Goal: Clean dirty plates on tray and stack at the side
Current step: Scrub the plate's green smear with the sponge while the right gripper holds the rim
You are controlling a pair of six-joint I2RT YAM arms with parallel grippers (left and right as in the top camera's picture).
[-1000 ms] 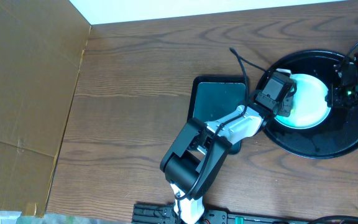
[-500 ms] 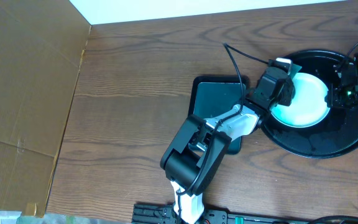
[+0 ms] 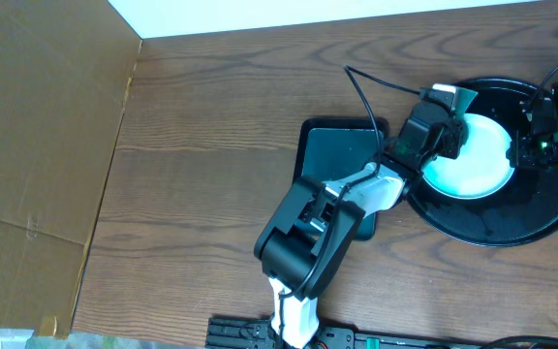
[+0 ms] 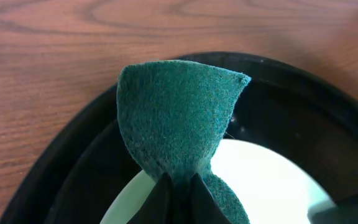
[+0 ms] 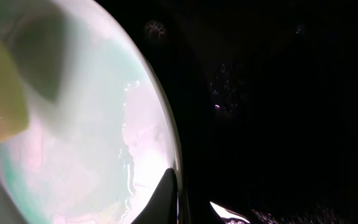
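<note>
Shows large round black rimmed tray (image 3: 511, 228) bearing round pale-aqua plate (image 3: 482, 160), rim pinched by right gripper (image 5: 194, 205); left gripper (image 4: 178, 202), clamped on folded teal scouring pad (image 4: 179, 118), now shifted from plate's left side to upper-left rim, suggesting wiping continues.

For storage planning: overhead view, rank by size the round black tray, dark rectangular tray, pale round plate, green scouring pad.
Largest first: round black tray, dark rectangular tray (partly hidden), pale round plate, green scouring pad.

Dark wood-grain table (image 3: 221, 145); brown cardboard sheet (image 3: 37, 145) along left; white strip (image 3: 356, 15) beyond far edge
</note>
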